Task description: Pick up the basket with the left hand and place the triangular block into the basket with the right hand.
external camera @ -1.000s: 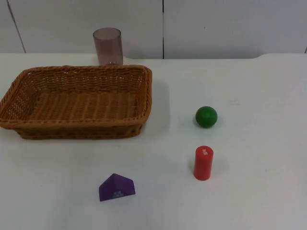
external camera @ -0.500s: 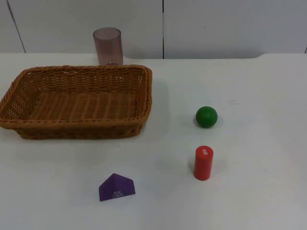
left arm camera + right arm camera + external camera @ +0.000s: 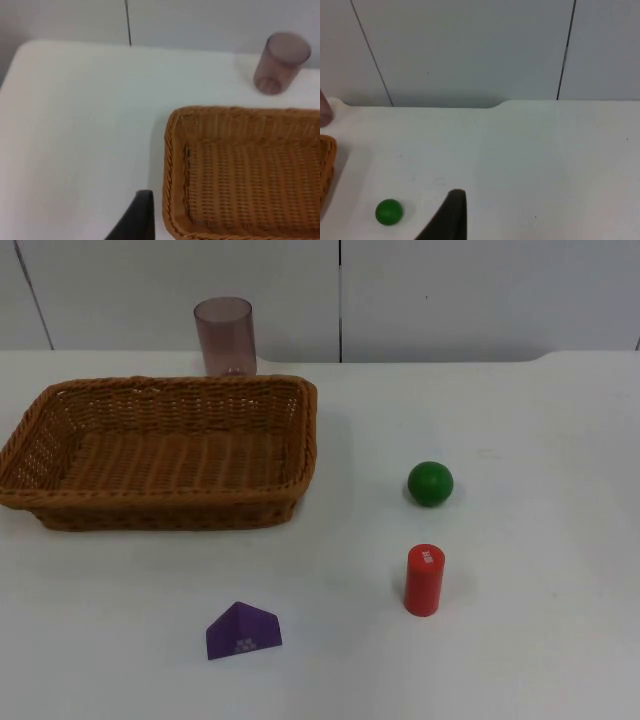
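My white table top (image 3: 520, 420) runs back to the grey partition wall (image 3: 450, 290). On its left side sits the wicker basket (image 3: 160, 452), a shallow brown rectangle resting flat on the table with nothing in it. Just behind its far rim, near the wall, stands a translucent purplish cup (image 3: 225, 335), upright. Well to the right of the basket stands a red cylinder block (image 3: 424, 580), also upright, with a small white mark on its top face. The purple triangular block (image 3: 243, 631) lies nearest the front edge, in front of the basket's right half and well apart from it, with a pale print on the face turned toward the camera. Behind the red cylinder, apart from it, rests a green ball (image 3: 430, 484).

My left gripper hangs above the table, well clear of the basket. My right gripper waits over the right side of the table, well clear of the green ball. For either gripper I cannot tell whether it is parted or closed.
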Available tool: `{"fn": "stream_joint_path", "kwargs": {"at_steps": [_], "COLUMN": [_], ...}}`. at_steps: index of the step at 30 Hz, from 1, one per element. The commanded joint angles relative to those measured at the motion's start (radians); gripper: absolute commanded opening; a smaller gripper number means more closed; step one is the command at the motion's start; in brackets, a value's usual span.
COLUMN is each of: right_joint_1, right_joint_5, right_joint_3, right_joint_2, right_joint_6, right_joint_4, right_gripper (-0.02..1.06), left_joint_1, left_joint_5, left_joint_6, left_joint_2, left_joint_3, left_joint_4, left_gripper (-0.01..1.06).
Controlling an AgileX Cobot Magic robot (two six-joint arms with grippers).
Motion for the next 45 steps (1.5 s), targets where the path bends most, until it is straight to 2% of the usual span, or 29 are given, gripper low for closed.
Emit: {"fn": "stream_joint_path", "kwargs": {"at_steps": [1, 3, 7, 9, 11, 15, 18, 20, 21, 25, 35, 45], "right_joint_1": [0.004, 0.004, 0.004, 0.004, 0.004, 0.004, 0.004, 0.004, 0.004, 0.004, 0.004, 0.004], "right_joint_5": [-0.029, -0.044, -0.049, -0.049, -0.049, -0.044, -0.044, -0.052, -0.052, -0.058, -0.056, -0.022], "right_joint_3": [-0.007, -0.007, -0.007, -0.007, -0.007, -0.007, -0.007, -0.007, -0.007, -0.007, -0.007, -0.007], "right_joint_2": [0.008, 0.015, 0.017, 0.017, 0.017, 0.017, 0.017, 0.017, 0.017, 0.017, 0.017, 0.017], "right_joint_6": [-0.008, -0.008, -0.008, -0.016, -0.023, -0.031, -0.031, -0.031, -0.031, -0.031, -0.031, -0.035], "right_joint_4": [-0.001, -0.001, -0.007, -0.007, -0.007, -0.006, -0.006, -0.006, -0.006, -0.006, -0.006, -0.006], "right_gripper": [1.05, 1.05, 1.05, 1.05, 1.05, 1.05, 1.05, 1.05, 1.05, 1.05, 1.05, 1.05], "left_joint_1": [-0.004, -0.004, -0.004, -0.004, -0.001, 0.046, 0.122, 0.156, 0.156, 0.176, 0.176, 0.176], "left_joint_5": [-0.035, -0.069, -0.103, -0.157, -0.177, -0.192, -0.21, -0.187, -0.187, -0.17, -0.125, -0.124], "left_joint_6": [0.006, 0.05, 0.073, 0.093, 0.103, 0.16, 0.333, 0.466, 0.466, 0.657, 0.72, 0.744], "left_joint_2": [0.037, 0.094, 0.186, 0.272, 0.299, 0.393, 0.476, 0.528, 0.528, 0.625, 0.813, 0.932], "left_joint_3": [-0.005, -0.005, -0.005, -0.006, -0.008, -0.039, -0.075, -0.11, -0.11, -0.16, -0.245, -0.332], "left_joint_4": [-0.013, -0.007, -0.005, -0.013, -0.013, -0.081, -0.227, -0.349, -0.349, -0.537, -0.58, -0.61], "left_gripper": [1.05, 1.05, 1.05, 1.05, 1.05, 1.05, 1.05, 1.05, 1.05, 1.05, 1.05, 1.05]}}
